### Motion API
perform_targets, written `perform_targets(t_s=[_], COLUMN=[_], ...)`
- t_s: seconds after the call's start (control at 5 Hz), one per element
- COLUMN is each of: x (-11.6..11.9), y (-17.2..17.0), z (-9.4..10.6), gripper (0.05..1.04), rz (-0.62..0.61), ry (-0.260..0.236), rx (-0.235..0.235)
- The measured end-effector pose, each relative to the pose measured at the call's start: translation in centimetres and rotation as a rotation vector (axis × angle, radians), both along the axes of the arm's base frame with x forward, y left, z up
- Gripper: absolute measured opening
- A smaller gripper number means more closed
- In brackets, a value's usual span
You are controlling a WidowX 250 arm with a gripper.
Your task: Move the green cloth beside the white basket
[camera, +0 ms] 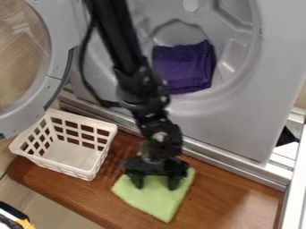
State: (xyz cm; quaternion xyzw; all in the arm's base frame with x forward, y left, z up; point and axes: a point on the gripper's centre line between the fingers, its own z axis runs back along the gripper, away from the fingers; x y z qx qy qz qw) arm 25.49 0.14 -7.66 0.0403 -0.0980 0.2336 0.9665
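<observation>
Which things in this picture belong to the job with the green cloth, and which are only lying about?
For the job:
green cloth
white basket
claw, at the green cloth

Only lying about:
purple cloth, inside the grey machine
black and yellow thing, bottom left corner

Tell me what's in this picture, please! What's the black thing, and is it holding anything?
The black thing is a robot arm, a machine that moves things. One camera looks down at a slant, and the arm comes in from the top. Its hand, the end effector, has two fingers. They're apart at a green cloth on the brown wooden surface, so it doesn't look gripped. Toward the picture's left is a white basket with holes in its sides. Behind is what looks like a grey laundry machine, its round door open and a purple cloth inside.
</observation>
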Motion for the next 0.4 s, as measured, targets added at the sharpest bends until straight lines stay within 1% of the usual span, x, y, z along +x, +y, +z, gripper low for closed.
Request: perform_targets(t_s=[0.2,0.4], x=[-0.67,-0.73], y=[2.54,3.02], z=[0.18,0.16], gripper=[1.000,1.000], rz=[0.081,0.100], ry=[0.005,0.000], rx=[0.008,0.006])
